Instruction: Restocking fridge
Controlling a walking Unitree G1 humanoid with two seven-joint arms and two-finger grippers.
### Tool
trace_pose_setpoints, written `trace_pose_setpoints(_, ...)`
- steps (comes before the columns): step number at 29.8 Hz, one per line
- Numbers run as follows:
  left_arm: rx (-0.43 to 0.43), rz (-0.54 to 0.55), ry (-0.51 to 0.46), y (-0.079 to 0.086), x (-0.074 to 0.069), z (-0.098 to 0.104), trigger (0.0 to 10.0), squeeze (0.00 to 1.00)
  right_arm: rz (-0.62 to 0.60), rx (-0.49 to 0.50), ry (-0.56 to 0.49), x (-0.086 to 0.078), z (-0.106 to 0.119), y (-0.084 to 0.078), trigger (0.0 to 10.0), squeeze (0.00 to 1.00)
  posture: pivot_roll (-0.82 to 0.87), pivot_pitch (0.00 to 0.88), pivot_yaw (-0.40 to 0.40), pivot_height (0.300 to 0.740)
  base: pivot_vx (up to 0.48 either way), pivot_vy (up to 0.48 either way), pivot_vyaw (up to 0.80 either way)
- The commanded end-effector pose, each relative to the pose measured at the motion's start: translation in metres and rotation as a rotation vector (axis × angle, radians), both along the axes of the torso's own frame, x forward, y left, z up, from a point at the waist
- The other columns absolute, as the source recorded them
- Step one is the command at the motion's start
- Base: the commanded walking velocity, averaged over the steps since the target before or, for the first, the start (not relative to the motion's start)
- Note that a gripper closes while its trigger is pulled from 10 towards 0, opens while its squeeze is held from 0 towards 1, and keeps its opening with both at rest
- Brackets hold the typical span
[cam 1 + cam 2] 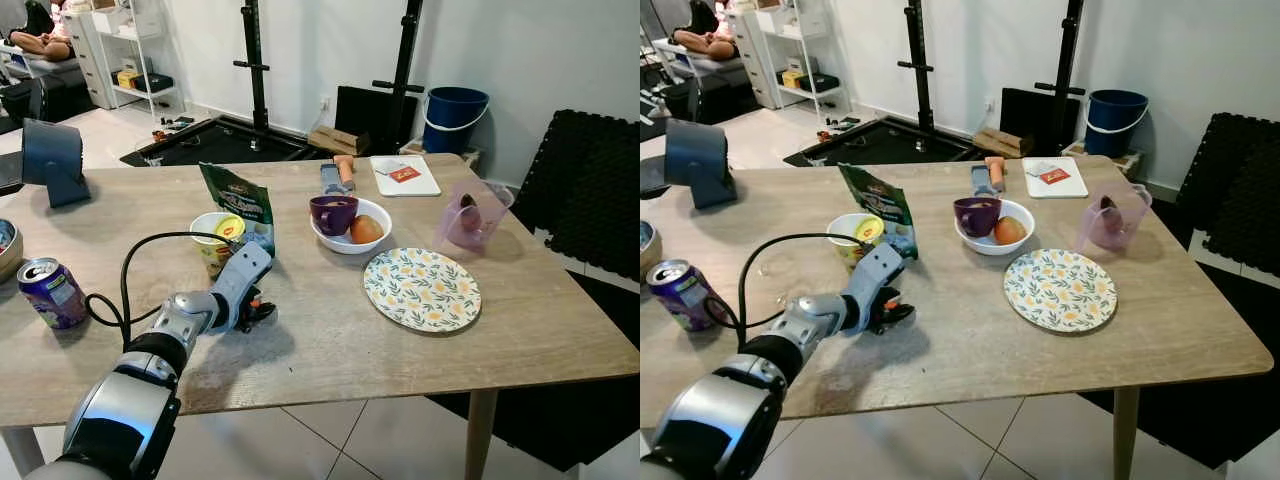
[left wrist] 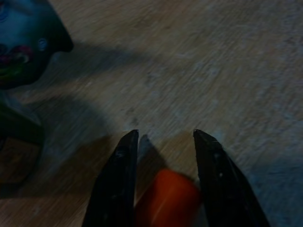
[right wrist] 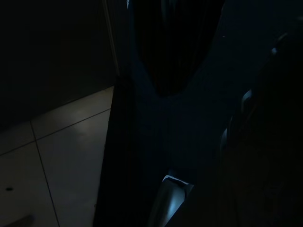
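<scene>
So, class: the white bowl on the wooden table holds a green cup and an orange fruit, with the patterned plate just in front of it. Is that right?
Not quite: the cup in the white bowl is dark purple, not green, as the left eye view shows. The rest stands: an orange fruit sits beside it in the bowl, and the patterned plate lies just in front on the wooden table.

Silver left arm (image 1: 150, 380), looping black cable, black-fingered end effector (image 1: 262, 312)

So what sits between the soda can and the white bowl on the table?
Between the soda can and the white bowl, the left eye view shows a yellow-lidded cup with a green snack bag beside it.
</scene>
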State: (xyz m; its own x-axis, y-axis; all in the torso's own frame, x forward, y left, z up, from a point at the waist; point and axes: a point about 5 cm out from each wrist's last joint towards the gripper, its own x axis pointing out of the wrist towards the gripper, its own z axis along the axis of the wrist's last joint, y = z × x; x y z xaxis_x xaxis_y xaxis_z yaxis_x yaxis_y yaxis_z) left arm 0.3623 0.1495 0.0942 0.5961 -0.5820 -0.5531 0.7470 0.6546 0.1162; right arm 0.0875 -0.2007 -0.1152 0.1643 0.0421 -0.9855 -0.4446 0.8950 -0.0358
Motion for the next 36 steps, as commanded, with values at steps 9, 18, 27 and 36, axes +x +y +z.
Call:
trace_pose_setpoints(9, 0.043, -0.026, 0.185, 0.001, -0.024, -0.036, 10.0, 0.0, 0.003, 0.044, -0.039, 0.012, 0.0, 0.018, 10.0, 0.0, -0.06, 0.031, 0.058, 0.74, 0.0, 0.0, 0.0)
trace_pose_setpoints(18, -0.028, 0.083, 0.126, 0.005, -0.01, -0.019, 10.0, 0.0, 0.009, 0.037, -0.042, 0.015, 0.001, 0.016, 10.0, 0.0, -0.06, 0.023, 0.053, 0.74, 0.0, 0.0, 0.0)
trace_pose_setpoints(27, 0.049, 0.05, 0.073, 0.019, 0.003, 0.006, 10.0, 1.0, 0.016, 0.028, -0.039, 0.014, 0.001, 0.014, 10.0, 0.0, -0.06, 0.022, 0.048, 0.74, 0.0, 0.0, 0.0)
trace_pose_setpoints(36, 0.117, -0.053, 0.112, 0.026, 0.007, 0.026, 10.0, 1.0, 0.016, 0.024, -0.036, 0.012, 0.001, 0.014, 10.0, 0.0, -0.06, 0.017, 0.048, 0.74, 0.0, 0.0, 0.0)
